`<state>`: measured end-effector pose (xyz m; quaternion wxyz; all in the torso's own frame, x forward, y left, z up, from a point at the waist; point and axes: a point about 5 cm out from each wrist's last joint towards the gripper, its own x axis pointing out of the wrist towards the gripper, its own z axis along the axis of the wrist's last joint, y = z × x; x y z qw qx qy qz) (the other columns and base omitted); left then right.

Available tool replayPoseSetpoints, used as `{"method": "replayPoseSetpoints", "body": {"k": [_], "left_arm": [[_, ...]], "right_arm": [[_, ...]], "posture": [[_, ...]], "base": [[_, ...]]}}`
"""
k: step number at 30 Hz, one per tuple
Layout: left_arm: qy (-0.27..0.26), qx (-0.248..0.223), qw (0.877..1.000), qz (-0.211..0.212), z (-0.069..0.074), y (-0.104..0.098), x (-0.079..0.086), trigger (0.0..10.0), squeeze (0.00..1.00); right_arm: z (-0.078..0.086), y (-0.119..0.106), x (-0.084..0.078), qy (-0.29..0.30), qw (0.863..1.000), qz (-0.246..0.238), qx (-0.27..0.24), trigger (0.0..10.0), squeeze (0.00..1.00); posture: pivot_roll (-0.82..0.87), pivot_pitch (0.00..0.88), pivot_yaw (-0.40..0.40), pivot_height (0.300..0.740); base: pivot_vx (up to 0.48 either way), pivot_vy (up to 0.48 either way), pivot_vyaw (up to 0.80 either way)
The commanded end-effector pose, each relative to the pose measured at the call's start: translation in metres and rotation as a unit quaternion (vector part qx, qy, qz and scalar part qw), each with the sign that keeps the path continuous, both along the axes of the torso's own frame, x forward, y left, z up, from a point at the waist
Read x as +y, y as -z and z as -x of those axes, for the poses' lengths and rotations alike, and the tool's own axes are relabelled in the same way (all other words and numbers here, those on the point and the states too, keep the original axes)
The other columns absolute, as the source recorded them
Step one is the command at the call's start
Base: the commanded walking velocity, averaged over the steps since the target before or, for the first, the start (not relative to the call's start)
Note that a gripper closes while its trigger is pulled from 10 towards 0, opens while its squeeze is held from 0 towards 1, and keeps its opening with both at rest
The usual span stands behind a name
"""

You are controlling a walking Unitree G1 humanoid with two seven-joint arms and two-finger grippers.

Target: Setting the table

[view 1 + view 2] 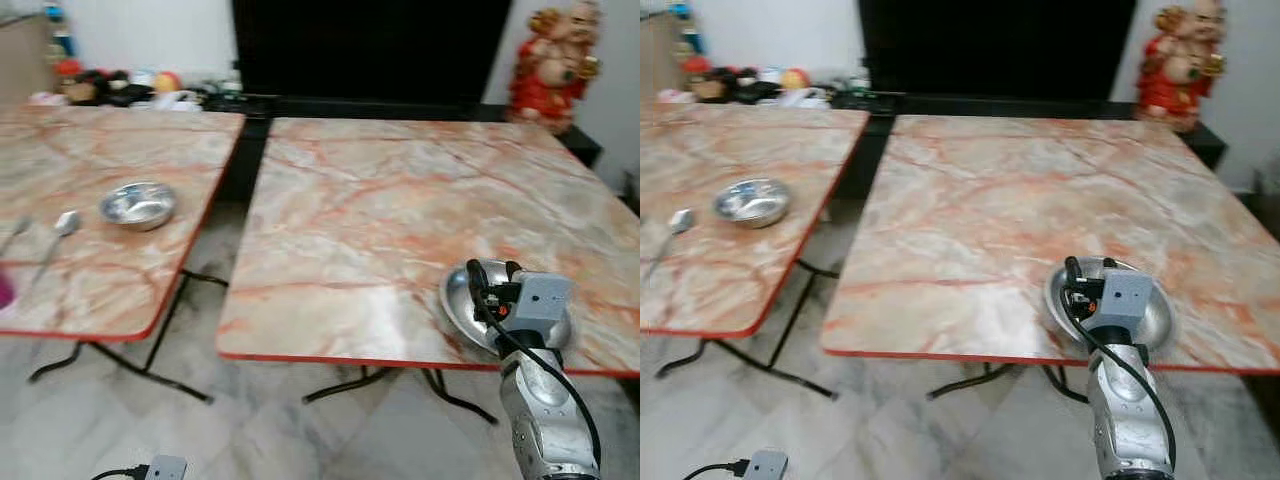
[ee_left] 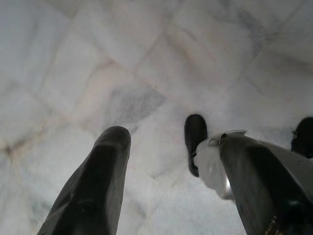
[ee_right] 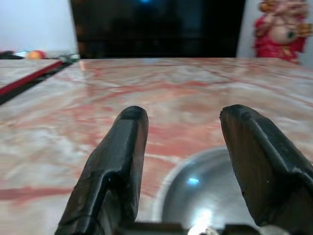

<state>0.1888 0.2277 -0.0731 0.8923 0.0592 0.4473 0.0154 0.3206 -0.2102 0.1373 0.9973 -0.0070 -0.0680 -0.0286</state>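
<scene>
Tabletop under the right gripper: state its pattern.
Cream marble veined orange-pink, red rim; left eye view.

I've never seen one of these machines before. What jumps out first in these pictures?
First, the robot's silver right arm reaching over the near edge of the right-hand marble table, its right gripper open above a shiny steel plate. On the left-hand table sit a steel bowl and a spoon. A bright red figurine stands at the far right, beside a dark screen.

Bowl (image 1: 137,204) left table, plate (image 1: 460,305) (right).
</scene>
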Motion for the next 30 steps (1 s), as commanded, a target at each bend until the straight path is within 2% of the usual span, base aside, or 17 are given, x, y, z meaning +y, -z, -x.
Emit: {"method": "replayPoseSetpoints", "body": {"k": [1,6,10,20,30], "left_arm": [[-0.004,0.008,1.0,0.001,0.0033,0.0016,0.0012,10.0,0.0],[-0.009,0.007,1.0,0.002,0.0028,0.0013,0.0015,10.0,0.0],[-0.01,0.008,1.0,0.004,0.0036,0.0022,-0.0006,10.0,0.0],[-0.019,0.007,1.0,0.009,0.0035,0.0029,-0.0032,10.0,0.0],[-0.022,0.01,1.0,0.01,0.0052,0.0039,-0.0036,10.0,0.0]], "right_arm": [[-0.0018,-0.0073,0.0002,0.0,1.0,0.001,-0.016,10.0,0.0],[-0.0014,-0.0055,0.0039,-0.004,1.0,0.004,-0.013,10.0,0.0],[-0.0023,-0.0043,0.0021,0.005,1.0,-0.019,-0.009,10.0,0.0],[-0.0076,-0.0082,0.005,0.004,0.999,-0.029,-0.013,10.0,0.0],[-0.007,-0.006,0.009,-0.003,0.999,-0.031,-0.01,10.0,0.0]], "posture": [[-0.04,0.053,0.003,0.74],[-0.04,0.076,0.003,0.74],[-0.04,0.087,-0.001,0.74],[-0.04,0.098,-0.008,0.74],[-0.04,0.102,-0.012,0.74]], "base": [[0.0,0.0,0.8],[0.0,0.0,0.8],[0.0,0.0,0.0],[0.0,0.0,0.0],[0.0,0.305,0.0]]}}
